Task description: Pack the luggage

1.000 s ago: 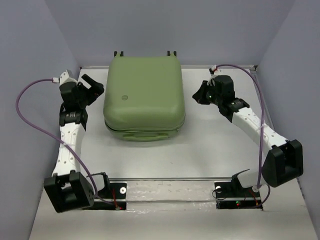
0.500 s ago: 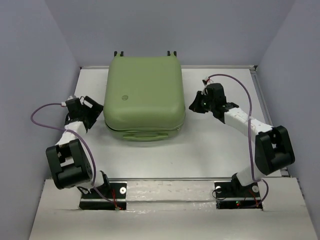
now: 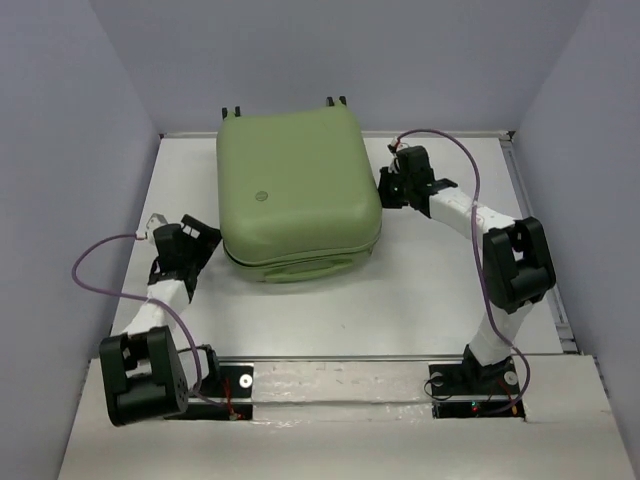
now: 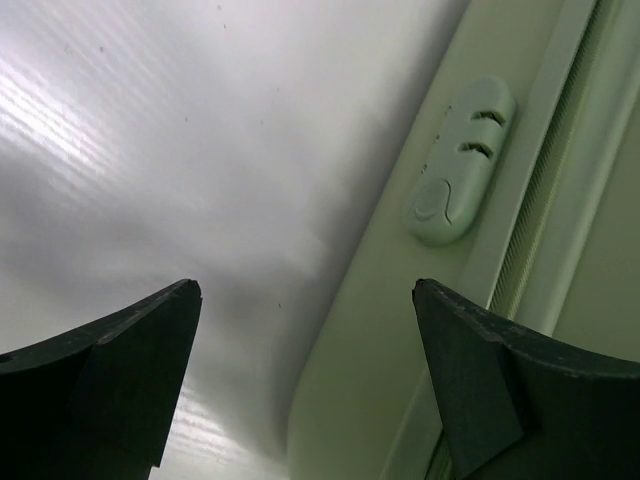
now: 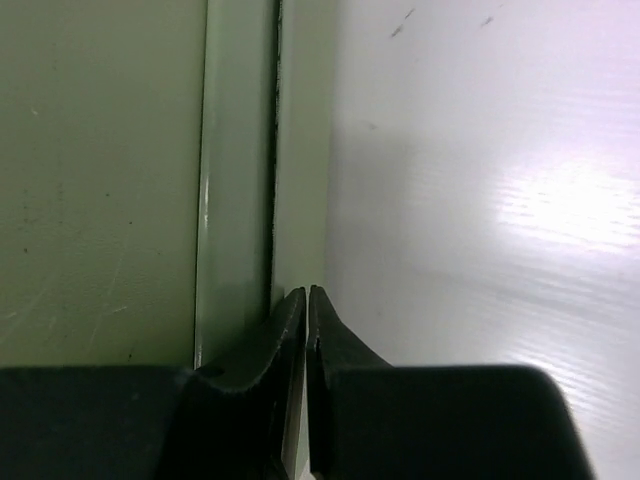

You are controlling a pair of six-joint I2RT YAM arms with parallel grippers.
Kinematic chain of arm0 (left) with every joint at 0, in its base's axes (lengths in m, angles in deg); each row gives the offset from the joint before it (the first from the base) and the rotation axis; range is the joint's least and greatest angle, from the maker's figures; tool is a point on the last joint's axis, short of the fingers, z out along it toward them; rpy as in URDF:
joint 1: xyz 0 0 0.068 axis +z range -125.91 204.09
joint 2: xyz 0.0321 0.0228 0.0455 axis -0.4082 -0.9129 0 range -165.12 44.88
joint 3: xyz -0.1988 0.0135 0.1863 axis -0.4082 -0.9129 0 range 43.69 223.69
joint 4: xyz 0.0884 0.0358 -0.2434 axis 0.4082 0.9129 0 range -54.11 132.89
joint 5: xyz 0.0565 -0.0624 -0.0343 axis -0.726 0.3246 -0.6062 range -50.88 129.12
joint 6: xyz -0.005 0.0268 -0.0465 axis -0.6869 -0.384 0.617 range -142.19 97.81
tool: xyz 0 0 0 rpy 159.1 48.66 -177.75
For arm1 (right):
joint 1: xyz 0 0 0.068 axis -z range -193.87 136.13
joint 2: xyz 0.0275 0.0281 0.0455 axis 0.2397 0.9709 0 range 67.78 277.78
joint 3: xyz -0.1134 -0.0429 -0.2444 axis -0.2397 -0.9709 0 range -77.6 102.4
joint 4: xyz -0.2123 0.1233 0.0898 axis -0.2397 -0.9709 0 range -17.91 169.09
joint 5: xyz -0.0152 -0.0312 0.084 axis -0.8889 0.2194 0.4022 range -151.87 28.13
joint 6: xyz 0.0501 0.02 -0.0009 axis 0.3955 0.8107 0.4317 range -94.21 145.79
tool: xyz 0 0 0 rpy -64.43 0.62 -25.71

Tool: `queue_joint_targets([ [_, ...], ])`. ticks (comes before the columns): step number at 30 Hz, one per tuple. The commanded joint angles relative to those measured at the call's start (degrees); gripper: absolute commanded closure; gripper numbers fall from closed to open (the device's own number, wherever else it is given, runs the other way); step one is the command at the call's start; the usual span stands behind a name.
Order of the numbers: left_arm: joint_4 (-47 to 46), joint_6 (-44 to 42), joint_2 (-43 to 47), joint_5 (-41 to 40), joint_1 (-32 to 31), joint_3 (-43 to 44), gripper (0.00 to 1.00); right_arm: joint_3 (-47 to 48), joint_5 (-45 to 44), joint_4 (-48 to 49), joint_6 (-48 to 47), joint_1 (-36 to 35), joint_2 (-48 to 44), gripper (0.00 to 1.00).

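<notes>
The luggage (image 3: pixel 298 195) is a pale green hard-shell suitcase lying shut on the white table (image 3: pixel 430 290), turned slightly, with small wheels at its far edge. My left gripper (image 3: pixel 203 238) stands open by its near left corner; in the left wrist view the luggage (image 4: pixel 470 200) rim and a small lock fill the right side, between and beyond the gripper (image 4: pixel 305 290) fingers. My right gripper (image 3: pixel 383 186) is shut, tips against the right side of the case. The right wrist view shows this gripper (image 5: pixel 306 292) at the luggage (image 5: pixel 100 180) seam.
Grey walls enclose the table on the left, right and back. A metal rail (image 3: pixel 340 358) runs across the near edge between the arm bases. Purple cables (image 3: pixel 100 270) loop beside both arms.
Both arms have folded lower and closer to the case. The luggage has shifted and turned a little, its near end swinging right. The left gripper moved toward the near left corner.
</notes>
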Motion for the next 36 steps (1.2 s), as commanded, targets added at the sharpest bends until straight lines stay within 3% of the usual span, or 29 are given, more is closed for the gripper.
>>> queue_joint_targets([
  [1,0.8,-0.1,10.8,8.4,-5.8,-6.5,0.01,9.1,1.8,2.0,-1.0,-3.9,-0.9,0.8],
  [3,2.3,0.6,14.1,8.1,-6.9,-7.5,0.01,9.2,-0.4,1.4,-1.4,-3.4,-2.4,0.73],
  [7,5.7,0.8,20.9,7.9,-9.4,-6.0,0.01,9.2,-4.0,-1.4,-1.5,-2.1,-5.0,0.47],
  [11,11.8,-2.4,26.5,3.8,-9.4,-1.7,0.01,9.3,-12.0,-6.1,-2.2,-1.5,-7.6,0.36],
  [18,19.6,-8.7,34.4,-0.1,-9.5,10.1,0.01,1.9,-16.8,-8.2,-1.6,-0.5,-21.0,0.37],
  [20,21.0,-11.2,35.9,1.1,-9.4,10.9,0.01,-6.4,-12.9,-4.5,0.3,-0.5,-28.5,0.47],
  [22,21.7,-12.3,36.9,2.5,-9.5,10.1,0.01,-14.4,-3.6,1.2,1.4,-0.5,-34.4,0.61],
  [25,21.9,-13.4,37.2,6.2,-9.4,7.0,0.01,-32.0,1.4,13.8,2.8,-2.8,-44.5,0.8],
  [27,21.2,-14.3,36.3,9.9,-9.5,5.4,0.01,-37.5,2.4,17.1,2.8,-3.6,-51.3,0.83],
  [29,20.8,-14.9,36.0,14.1,-9.5,5.7,0.01,-44.2,4.9,22.8,2.5,-3.6,-55.1,0.8],
  [30,21.1,-15.6,35.6,15.0,-9.6,6.5,0.01,-45.3,6.1,23.9,2.0,-3.6,-54.8,0.71],
  [34,24.0,-18.3,35.2,18.1,-9.6,8.7,0.01,-47.2,10.3,29.2,1.0,-4.2,-48.6,0.54],
  [36,26.4,-19.4,35.1,19.0,-9.6,9.5,0.01,-47.5,8.3,31.1,0.3,-4.2,-46.6,0.53],
])
